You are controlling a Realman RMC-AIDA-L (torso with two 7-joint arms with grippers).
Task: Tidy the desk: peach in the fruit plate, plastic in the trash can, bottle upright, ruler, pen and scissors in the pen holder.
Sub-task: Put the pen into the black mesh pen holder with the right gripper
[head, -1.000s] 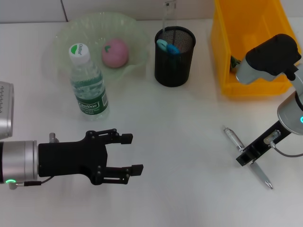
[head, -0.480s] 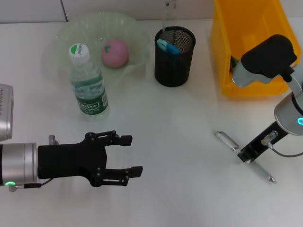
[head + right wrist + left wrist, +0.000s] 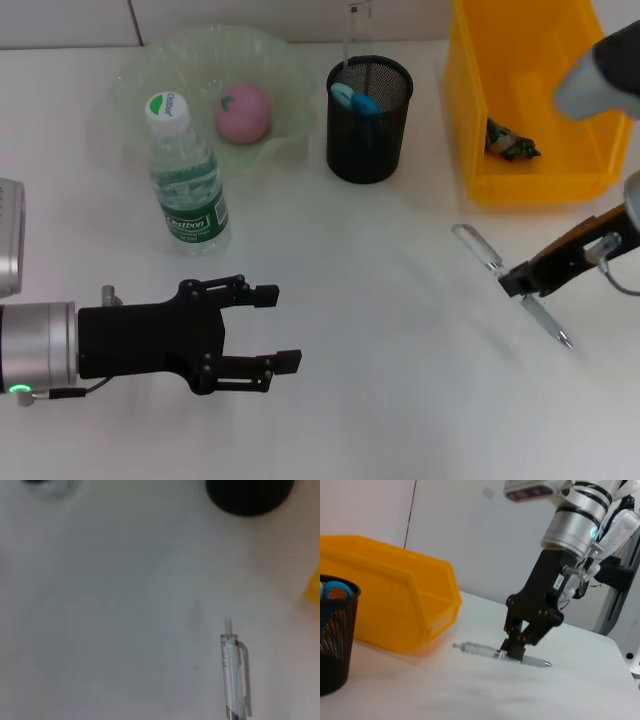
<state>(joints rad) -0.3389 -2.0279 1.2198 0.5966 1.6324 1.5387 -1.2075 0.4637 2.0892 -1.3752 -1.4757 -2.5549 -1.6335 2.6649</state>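
Note:
My right gripper [image 3: 518, 284] is shut on the clear pen [image 3: 478, 253] near its middle and holds it low over the table at the right, in front of the yellow bin [image 3: 470, 120]. The left wrist view shows this grip [image 3: 512, 652] on the pen [image 3: 475, 649]. The pen also shows in the right wrist view [image 3: 234, 675]. The peach [image 3: 243, 110] lies in the green plate [image 3: 130, 75]. The bottle [image 3: 185, 180] stands upright. The black pen holder [image 3: 369, 130] holds blue-handled scissors [image 3: 352, 98] and a clear ruler [image 3: 349, 35]. My left gripper [image 3: 275, 325] is open and empty at the front left.
A crumpled piece of plastic [image 3: 510, 140] lies inside the yellow bin. The bin [image 3: 385, 605] and the pen holder [image 3: 335, 630] also show in the left wrist view. Bare white table lies between my two grippers.
My right gripper has moved up and slightly back with the pen in it; the pen has shifted toward the yellow bin. The left arm has not moved.

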